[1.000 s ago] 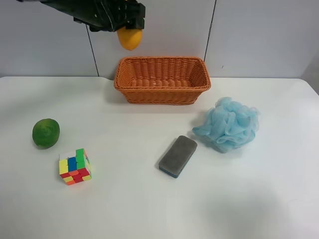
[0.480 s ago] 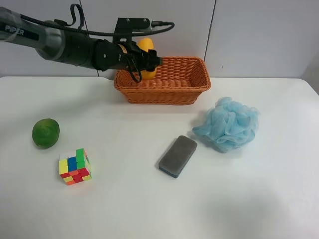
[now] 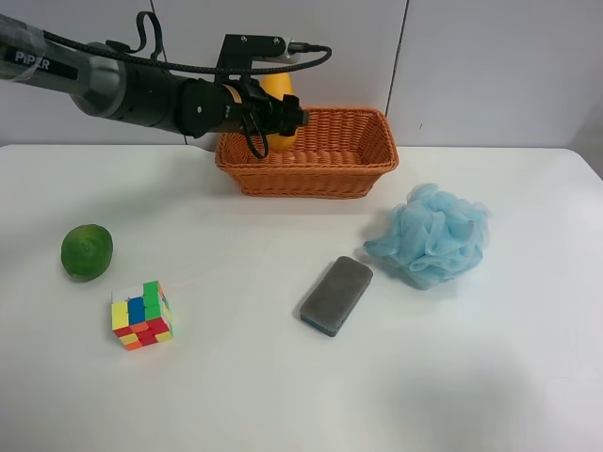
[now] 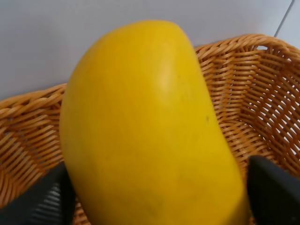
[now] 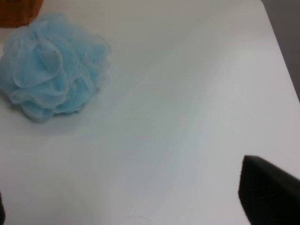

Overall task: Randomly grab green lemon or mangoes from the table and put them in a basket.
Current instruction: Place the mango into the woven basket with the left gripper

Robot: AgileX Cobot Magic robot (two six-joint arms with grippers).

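My left gripper (image 3: 279, 120) is shut on the yellow-orange mango (image 3: 276, 88) and holds it upright over the left end of the orange wicker basket (image 3: 311, 168). In the left wrist view the mango (image 4: 150, 126) fills the frame between the two dark fingers (image 4: 274, 192), with the basket's woven wall (image 4: 262, 93) behind it. The green lemon (image 3: 87, 251) lies on the white table (image 3: 283, 386) at the left, far from both grippers. My right gripper (image 5: 136, 204) is open and empty above the table; it does not show in the exterior high view.
A multicoloured puzzle cube (image 3: 140, 314) sits just in front of the green lemon. A grey eraser block (image 3: 336, 295) lies mid-table. A light-blue bath pouf (image 3: 431, 234) sits right of it, also in the right wrist view (image 5: 51, 79).
The left arm has come down and moved right with the mango, from above the basket's left corner to low over its left end. In the last half second it barely moved.
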